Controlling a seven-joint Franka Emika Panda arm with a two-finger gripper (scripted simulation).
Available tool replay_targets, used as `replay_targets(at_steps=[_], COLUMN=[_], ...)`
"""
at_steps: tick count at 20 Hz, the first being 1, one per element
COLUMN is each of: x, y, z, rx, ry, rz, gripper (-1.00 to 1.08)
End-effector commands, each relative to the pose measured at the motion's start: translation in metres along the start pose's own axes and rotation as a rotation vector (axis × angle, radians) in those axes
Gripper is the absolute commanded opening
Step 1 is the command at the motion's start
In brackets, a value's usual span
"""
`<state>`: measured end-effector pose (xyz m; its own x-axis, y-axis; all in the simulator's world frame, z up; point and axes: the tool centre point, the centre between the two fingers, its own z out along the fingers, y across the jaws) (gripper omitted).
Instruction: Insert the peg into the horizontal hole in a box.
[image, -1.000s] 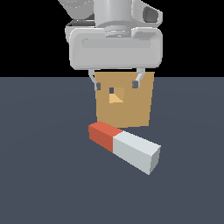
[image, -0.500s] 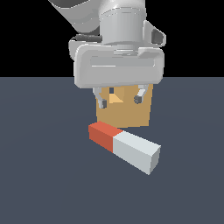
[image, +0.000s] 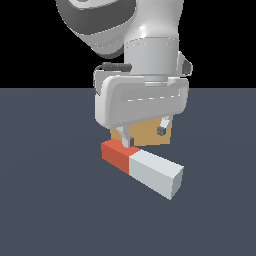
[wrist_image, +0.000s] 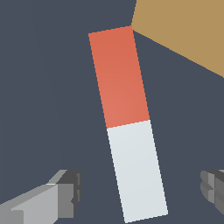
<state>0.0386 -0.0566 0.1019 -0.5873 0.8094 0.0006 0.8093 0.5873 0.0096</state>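
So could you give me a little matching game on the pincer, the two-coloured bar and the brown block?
Things:
1. metal grey pincer
2. long square red-and-white bar
3. plain tan cube-like block

States:
A. lying flat on the dark floor
B. mostly hidden behind the robot's hand in the exterior view
C. open, one finger on each side of the white end

Pairs: 1-C, 2-A, 3-B

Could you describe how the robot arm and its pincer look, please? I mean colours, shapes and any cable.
The arm is glossy white with a dark grey band near the joint. Below it sits a white cylindrical wrist and a wide, rounded light-grey hand block. A thin black cable loops beside the wrist. The pincer has two slim grey fingers ending in darker grey pads. No markings are visible.
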Motion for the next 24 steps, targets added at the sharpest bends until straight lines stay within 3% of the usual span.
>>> replay_targets(at_steps=[1,11,24], x=[-0.005,-0.015,-0.015], y=[0.002,0.007,0.006], z=[0.008,0.026,0.051], rx=[0.002,0.009,0.010], ry=[0.000,0.001,0.001], rz=[-0.055,-0.181,-0.190], gripper=[1.00,1.00,1.00])
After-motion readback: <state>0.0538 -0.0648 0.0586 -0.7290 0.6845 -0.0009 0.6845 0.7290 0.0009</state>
